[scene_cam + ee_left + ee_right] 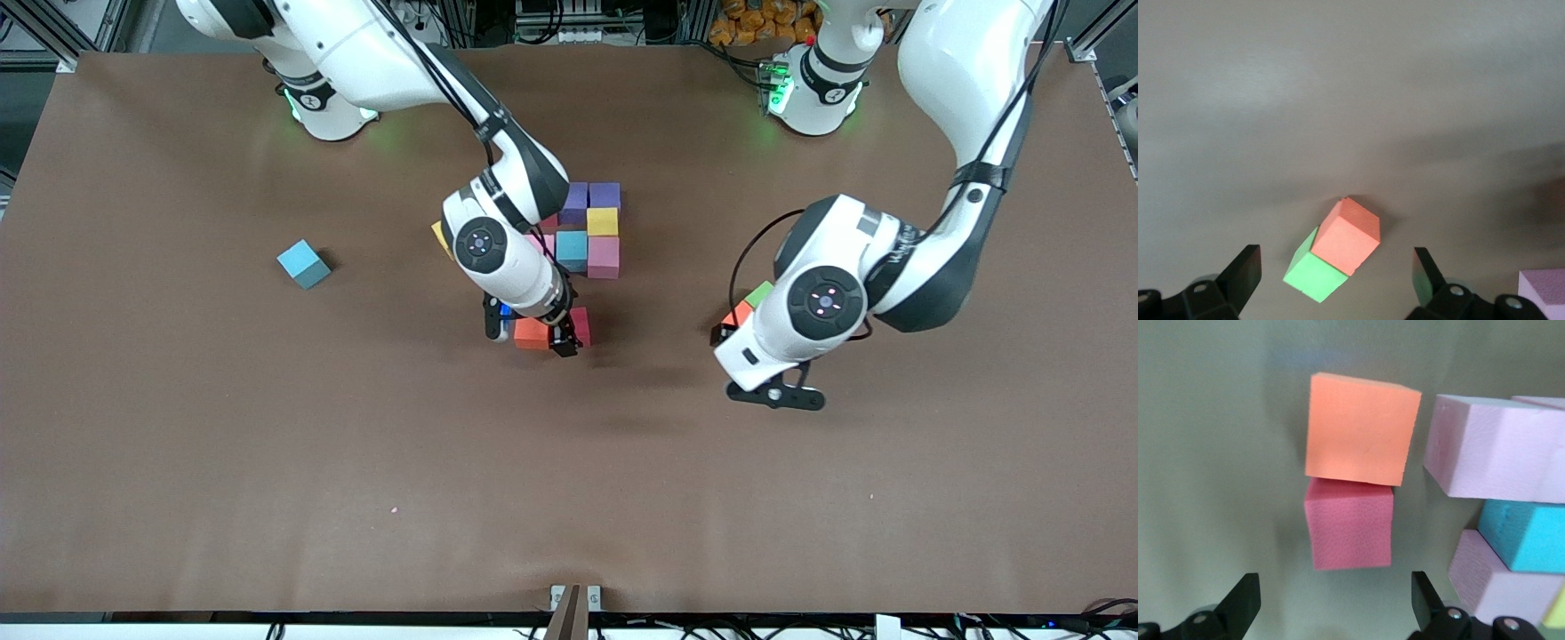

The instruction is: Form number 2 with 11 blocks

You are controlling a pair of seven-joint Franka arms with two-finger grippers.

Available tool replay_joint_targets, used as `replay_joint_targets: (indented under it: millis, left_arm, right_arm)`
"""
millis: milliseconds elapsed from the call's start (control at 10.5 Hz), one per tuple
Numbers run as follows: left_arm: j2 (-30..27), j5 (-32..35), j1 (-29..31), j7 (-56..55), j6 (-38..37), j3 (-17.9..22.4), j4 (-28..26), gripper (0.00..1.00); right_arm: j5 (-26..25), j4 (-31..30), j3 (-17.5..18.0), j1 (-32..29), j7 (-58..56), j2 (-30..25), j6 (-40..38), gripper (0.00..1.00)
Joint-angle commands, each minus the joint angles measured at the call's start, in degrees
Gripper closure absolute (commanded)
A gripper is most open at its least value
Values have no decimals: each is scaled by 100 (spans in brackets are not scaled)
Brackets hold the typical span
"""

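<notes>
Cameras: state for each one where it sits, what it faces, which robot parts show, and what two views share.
Front: high across the table, facing both bases; both arms show.
Left wrist: on the left arm, looking down at the orange cube touching the green cube; open left hand shows.
Right wrist: over the orange block and red block; open right hand shows.
Shared: front also shows that orange block.

Coloured foam blocks (602,220) clustered mid-table, the number 2 (582,258) unfinished.

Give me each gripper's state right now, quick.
Left gripper: open, empty, over the green and orange cubes.
Right gripper: open, empty, over the orange and red cubes.
</notes>
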Motion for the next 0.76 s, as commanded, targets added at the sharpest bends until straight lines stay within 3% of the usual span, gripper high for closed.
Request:
replay_joint_targets:
  millis: [0, 95, 382, 668]
  left_arm:
    - [-612, 2, 109, 316, 745, -104, -1163, 0]
    - [-700, 2, 126, 622, 870, -104, -1358, 0]
    - [-771, 2, 196, 1108, 1230, -130, -1789, 0]
    - [-780, 2, 354, 1713, 1556, -139, -2062, 0]
  right_arm:
    - [-82, 42, 41, -293, -431, -221, -335, 0]
    - [-118, 138, 41, -399, -695, -222, -397, 0]
    - [-854, 525, 41, -899, -1740, -204, -1011, 0]
    - [-883, 631, 41, -1365, -2838, -204, -1214, 0]
